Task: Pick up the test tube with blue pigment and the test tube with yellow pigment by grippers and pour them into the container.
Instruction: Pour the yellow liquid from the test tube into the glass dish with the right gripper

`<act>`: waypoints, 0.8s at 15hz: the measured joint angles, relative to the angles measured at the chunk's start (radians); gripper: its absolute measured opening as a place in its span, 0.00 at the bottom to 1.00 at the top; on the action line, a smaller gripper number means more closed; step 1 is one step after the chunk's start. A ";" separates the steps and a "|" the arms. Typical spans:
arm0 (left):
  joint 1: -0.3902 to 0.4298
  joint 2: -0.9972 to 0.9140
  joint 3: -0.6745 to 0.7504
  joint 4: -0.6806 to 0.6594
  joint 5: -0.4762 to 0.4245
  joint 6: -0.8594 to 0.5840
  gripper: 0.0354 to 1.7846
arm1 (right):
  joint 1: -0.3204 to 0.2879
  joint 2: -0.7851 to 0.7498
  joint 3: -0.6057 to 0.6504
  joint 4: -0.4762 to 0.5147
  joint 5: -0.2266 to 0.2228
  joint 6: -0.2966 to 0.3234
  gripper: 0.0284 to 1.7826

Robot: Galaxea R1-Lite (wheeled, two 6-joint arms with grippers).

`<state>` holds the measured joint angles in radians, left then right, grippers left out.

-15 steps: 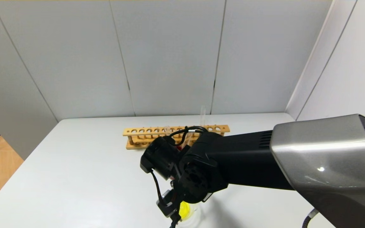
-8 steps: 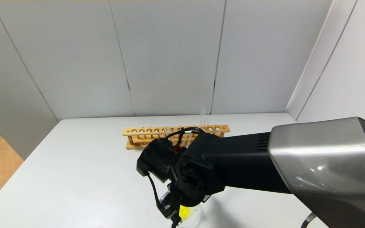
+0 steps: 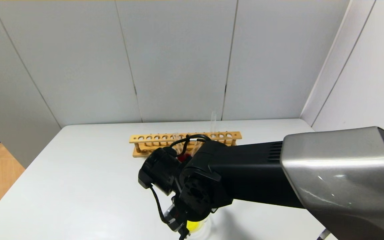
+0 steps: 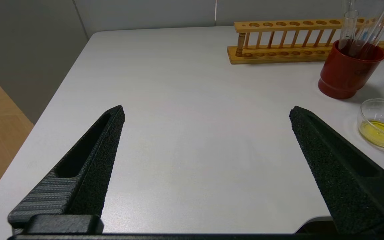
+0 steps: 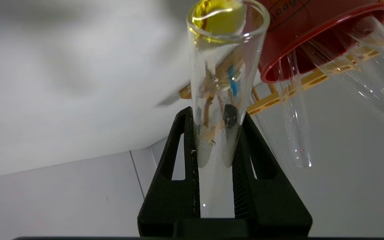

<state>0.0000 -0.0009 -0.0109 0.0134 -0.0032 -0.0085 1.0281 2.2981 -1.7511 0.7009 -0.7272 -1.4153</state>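
The left gripper [image 4: 207, 133] is held wide apart over bare table [image 3: 88, 173] at the left. Farther right, the rack [image 3: 152, 141] stands far, the red beaker [image 4: 347, 71] before it. The container [image 4: 380, 128], holding yellow liquid, sits near. An upended tube [image 5: 220, 83] is clamped by the right gripper [image 5: 217, 116], mouth over the container.

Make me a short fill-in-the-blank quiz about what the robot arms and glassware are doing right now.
1. The right gripper is shut on a test tube tipped over the ____.
2. The liquid in the container is ____.
3. The left gripper is ____.

Missing words: container; yellow; open
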 joint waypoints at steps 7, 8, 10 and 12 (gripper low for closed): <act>0.000 0.000 0.000 0.000 0.000 0.000 0.98 | 0.021 0.007 -0.026 0.017 -0.045 -0.011 0.19; 0.000 0.000 0.000 0.000 0.000 0.000 0.98 | 0.022 0.008 -0.027 0.017 -0.045 -0.011 0.19; 0.000 0.000 0.000 0.000 0.000 0.000 0.98 | 0.023 0.009 -0.028 0.017 -0.046 -0.012 0.19; 0.000 0.000 0.000 0.000 0.000 0.000 0.98 | 0.026 0.010 -0.031 0.017 -0.064 -0.019 0.19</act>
<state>0.0000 -0.0009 -0.0104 0.0138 -0.0032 -0.0085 1.0536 2.3077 -1.7823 0.7183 -0.7909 -1.4340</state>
